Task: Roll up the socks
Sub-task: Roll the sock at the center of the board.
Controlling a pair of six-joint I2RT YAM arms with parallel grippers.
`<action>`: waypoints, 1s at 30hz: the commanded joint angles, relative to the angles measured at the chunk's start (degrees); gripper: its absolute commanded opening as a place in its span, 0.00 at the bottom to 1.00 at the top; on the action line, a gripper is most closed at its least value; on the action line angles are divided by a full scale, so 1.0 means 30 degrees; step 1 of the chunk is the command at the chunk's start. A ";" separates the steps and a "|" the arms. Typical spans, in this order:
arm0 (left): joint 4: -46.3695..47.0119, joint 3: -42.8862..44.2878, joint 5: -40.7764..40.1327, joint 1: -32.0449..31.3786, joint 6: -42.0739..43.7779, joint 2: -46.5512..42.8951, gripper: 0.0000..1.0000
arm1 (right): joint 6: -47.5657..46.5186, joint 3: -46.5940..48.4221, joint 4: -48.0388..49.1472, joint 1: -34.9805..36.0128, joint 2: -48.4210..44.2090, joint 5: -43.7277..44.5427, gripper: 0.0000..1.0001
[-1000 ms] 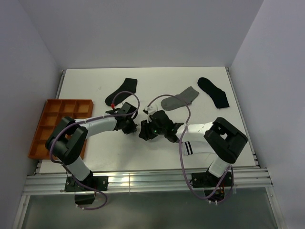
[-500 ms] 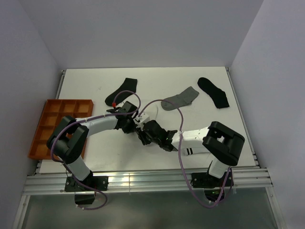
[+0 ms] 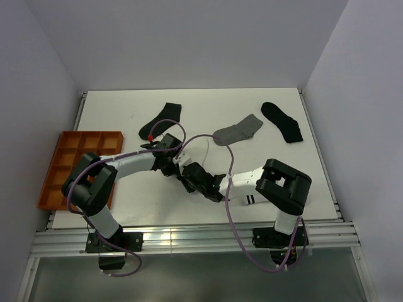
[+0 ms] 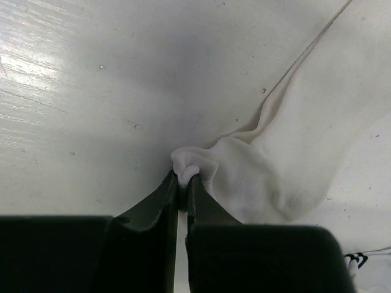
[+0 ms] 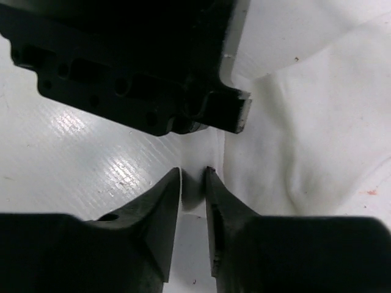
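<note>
Seen from above, both arms reach inward and meet at the middle of the white table (image 3: pixel 208 104); the left gripper (image 3: pixel 179 165) and right gripper (image 3: pixel 189 178) are just beside each other. An orange tray (image 3: pixel 91 133) hangs over the left edge. A black sock (image 3: pixel 165 118), a grey sock (image 3: pixel 239 130) and a second black sock (image 3: pixel 282 121) lie toward the far side, the last near the right edge. A striped sock (image 3: pixel 250 199) lies by the near edge under the right arm. Bare tabletop stretches along the far edge. At the left wrist, the claw is clenched on a bunched fold at the edge of the white sock (image 4: pixel 293 146), which spreads flat to the far right. At the right wrist, the fingers stand narrowly apart just at the sock's edge; whether they are grasping it cannot be told.
</note>
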 commanded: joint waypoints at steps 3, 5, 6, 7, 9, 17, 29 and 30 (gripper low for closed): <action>-0.1984 -0.0589 -0.0618 0.0093 0.0747 0.0848 0.04 | -0.0091 0.0515 -0.0201 0.0112 0.0664 0.1043 0.22; -0.2072 -0.0705 -0.0647 0.0239 0.0806 0.0790 0.04 | -0.0033 0.0690 -0.0379 0.0083 0.0986 0.1074 0.13; -0.2101 -0.0967 -0.0705 0.0297 0.0835 0.0586 0.04 | -0.0003 0.0807 -0.0612 0.0112 0.1103 0.0987 0.10; -0.2102 -0.1173 -0.0735 0.0443 0.0836 0.0468 0.04 | 0.0026 0.0895 -0.0701 0.0112 0.1220 0.0667 0.07; -0.1986 -0.1961 -0.0735 0.0765 0.0894 -0.0173 0.04 | 0.0114 0.1159 -0.1022 0.0112 0.1192 0.0023 0.00; -0.1136 -0.2845 -0.0824 0.2173 0.0514 -0.2140 0.19 | 0.2831 0.2711 -0.3074 -0.1438 0.1045 -0.6615 0.00; 0.2139 -0.5625 -0.0912 0.2173 -0.1945 -0.5560 0.73 | 1.0237 0.0932 0.1633 -0.6356 0.3036 -1.6410 0.00; 0.2553 -0.6295 -0.0650 0.2173 -0.2034 -0.5974 0.78 | 1.0976 0.0549 0.3469 -0.6653 0.3183 -1.7083 0.00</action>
